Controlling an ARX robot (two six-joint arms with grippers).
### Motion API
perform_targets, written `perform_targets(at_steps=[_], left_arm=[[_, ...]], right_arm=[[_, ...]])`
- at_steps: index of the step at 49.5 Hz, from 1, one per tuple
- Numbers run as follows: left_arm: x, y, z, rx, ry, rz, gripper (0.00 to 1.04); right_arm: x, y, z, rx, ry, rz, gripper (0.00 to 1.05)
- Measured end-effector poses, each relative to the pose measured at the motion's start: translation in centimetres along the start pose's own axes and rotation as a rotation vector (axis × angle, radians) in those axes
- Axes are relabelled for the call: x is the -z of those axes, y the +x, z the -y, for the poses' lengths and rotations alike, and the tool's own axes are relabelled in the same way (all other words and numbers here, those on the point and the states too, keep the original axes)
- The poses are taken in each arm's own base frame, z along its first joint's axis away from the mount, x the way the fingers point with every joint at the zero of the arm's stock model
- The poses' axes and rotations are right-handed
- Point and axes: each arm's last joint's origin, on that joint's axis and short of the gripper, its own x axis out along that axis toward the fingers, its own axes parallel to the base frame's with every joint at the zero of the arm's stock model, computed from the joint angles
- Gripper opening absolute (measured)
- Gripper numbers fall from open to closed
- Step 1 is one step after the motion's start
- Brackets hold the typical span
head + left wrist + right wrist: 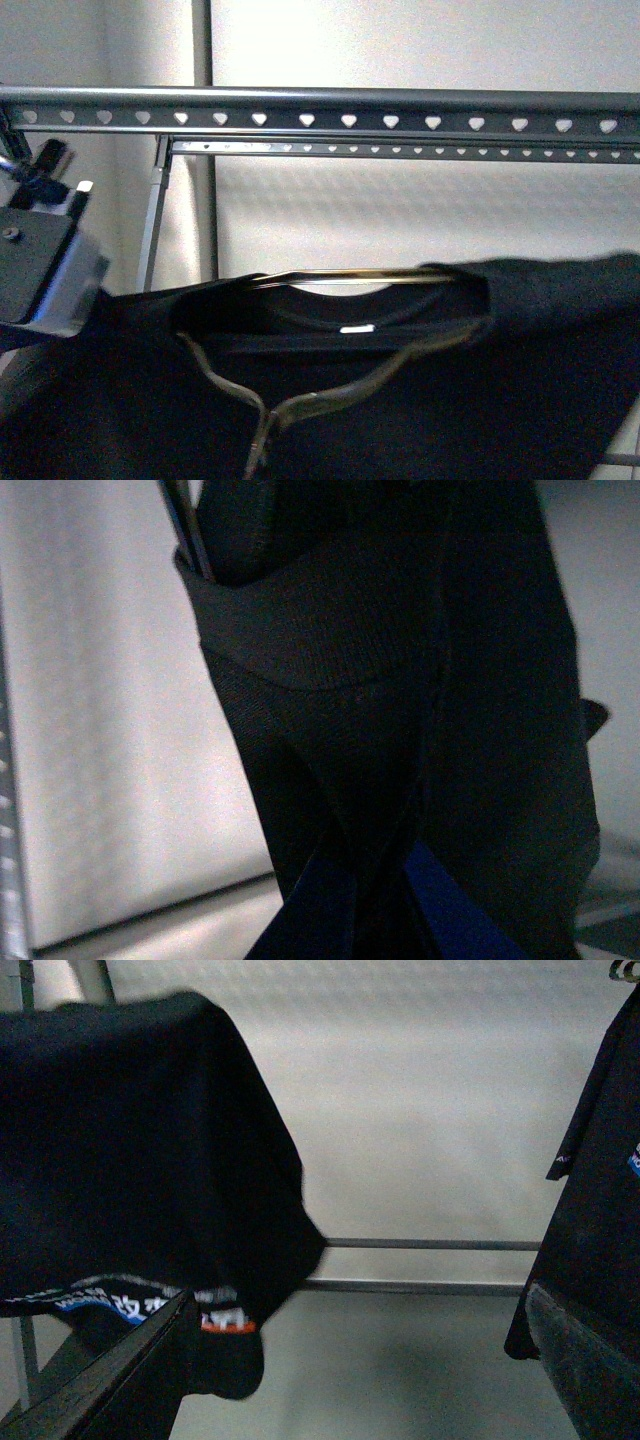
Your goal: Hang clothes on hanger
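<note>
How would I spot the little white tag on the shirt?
Look below the grey rail with heart-shaped holes to the black T-shirt. Inside its neck opening sits the tag, the only bright white mark on the dark cloth.

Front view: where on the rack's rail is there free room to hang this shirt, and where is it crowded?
The front rail is bare across the view, right of the left arm. The gap between it and the T-shirt is open. The far left end, by that arm, is crowded.

White wall (400,40), grey floor (400,1360), dim light
</note>
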Motion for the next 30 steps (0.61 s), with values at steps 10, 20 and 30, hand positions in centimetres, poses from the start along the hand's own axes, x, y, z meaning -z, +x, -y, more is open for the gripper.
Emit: perform_targets(at_steps=[10, 20, 30], left_arm=[[-0.6, 0.6, -0.8, -0.032, 0.086, 0.02, 0.05], [-0.6, 0.6, -0.8, -0.032, 0.093, 0.02, 0.05], [-0.5, 0.6, -0.8, -0.032, 0.101, 0.017, 0.05]], right_arm=[[0.0, 0.0, 0.0, 0.0, 0.0, 0.0, 0.97], [0.0, 0.0, 0.0, -0.001, 0.0, 0.0, 0.97], [-1.0, 0.8, 0.5, -0.229, 0.018, -0.02, 0.97]])
